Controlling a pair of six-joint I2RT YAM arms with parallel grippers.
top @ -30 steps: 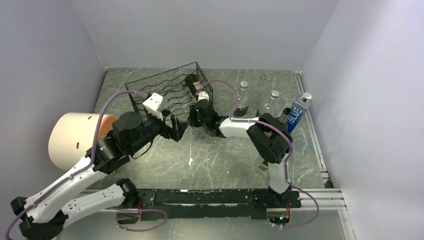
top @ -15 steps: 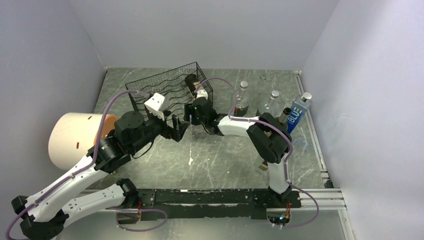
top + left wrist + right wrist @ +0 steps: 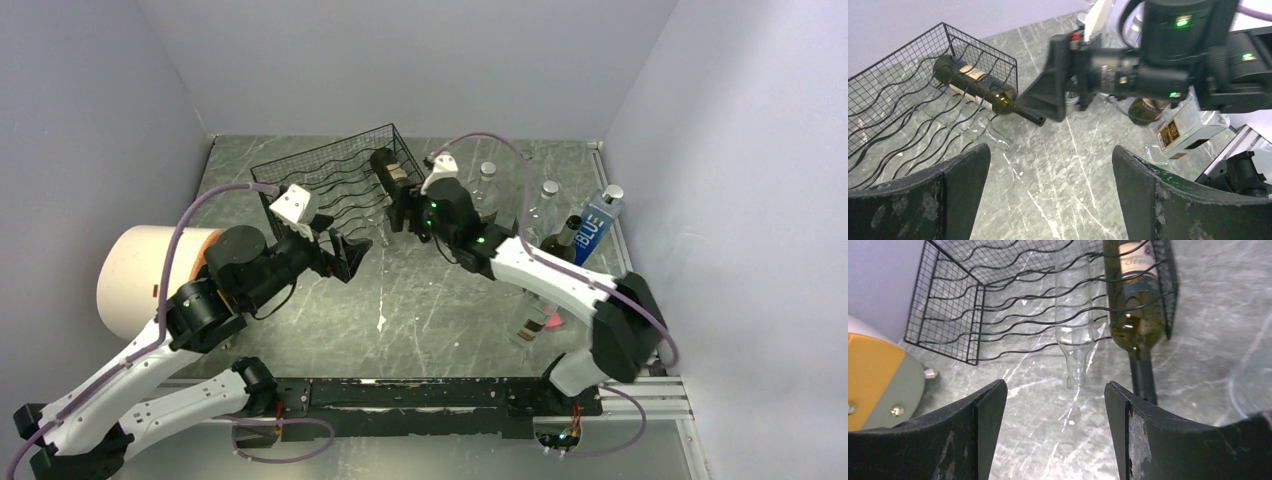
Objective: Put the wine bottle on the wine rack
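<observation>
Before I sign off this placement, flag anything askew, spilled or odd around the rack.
The wine rack sits skewed to the table edges. The dark wine bottle lies in its end groove, neck poking past the front rods; no spill shows.

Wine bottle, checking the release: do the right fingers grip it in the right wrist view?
No, the wine bottle lies in the rack, beyond the open right fingers, with nothing between them.
</observation>
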